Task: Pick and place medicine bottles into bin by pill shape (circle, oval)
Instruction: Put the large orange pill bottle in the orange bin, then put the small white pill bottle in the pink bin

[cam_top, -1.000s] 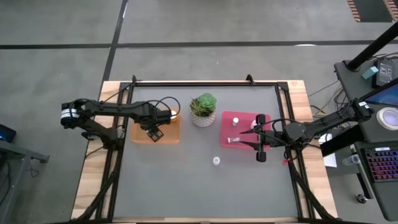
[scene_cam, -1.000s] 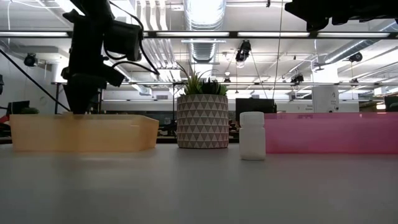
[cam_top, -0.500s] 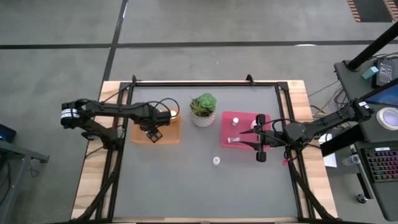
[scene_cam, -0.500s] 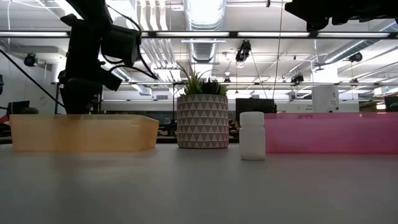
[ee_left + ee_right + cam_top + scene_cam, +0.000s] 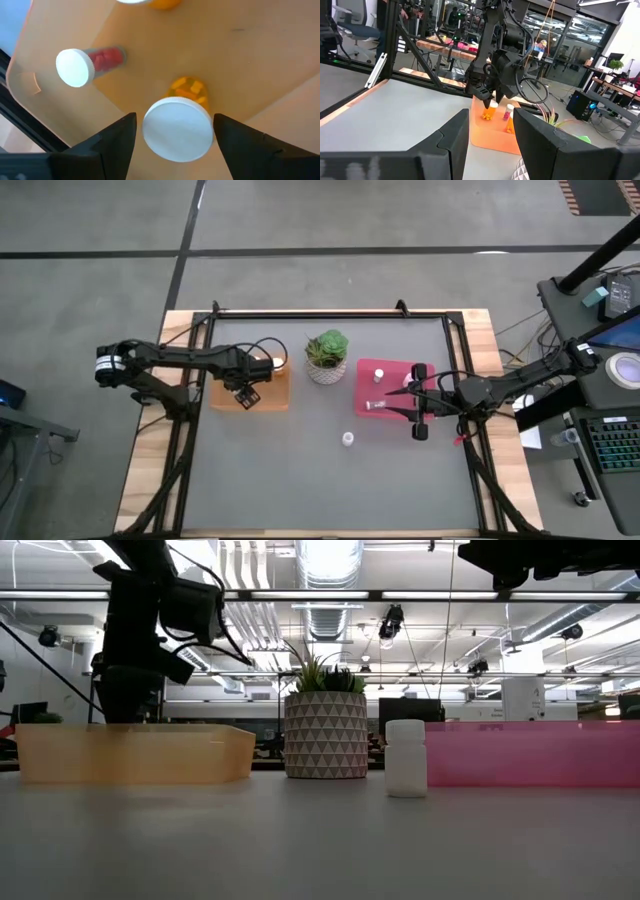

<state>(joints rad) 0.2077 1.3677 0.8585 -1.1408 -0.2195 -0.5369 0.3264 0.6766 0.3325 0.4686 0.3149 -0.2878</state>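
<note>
Left claw [image 5: 175,142] hangs over the orange tray [image 5: 272,398] at nine o'clock on the counter [image 5: 300,480], fingers spread clear either side of a white-capped bottle of orange pills [image 5: 177,127]; nothing is gripped, and the bottle looks to stand on the tray floor, sorted with a red-pill bottle [image 5: 87,65] nearby; right claw [image 5: 418,412] waits over the pink tray's [image 5: 366,370] three o'clock edge, fingers parted and empty, likely poised for its own side; one white bottle [image 5: 347,439] stands alone at six o'clock, unsorted; a potted plant [image 5: 327,356] divides the trays.
</note>
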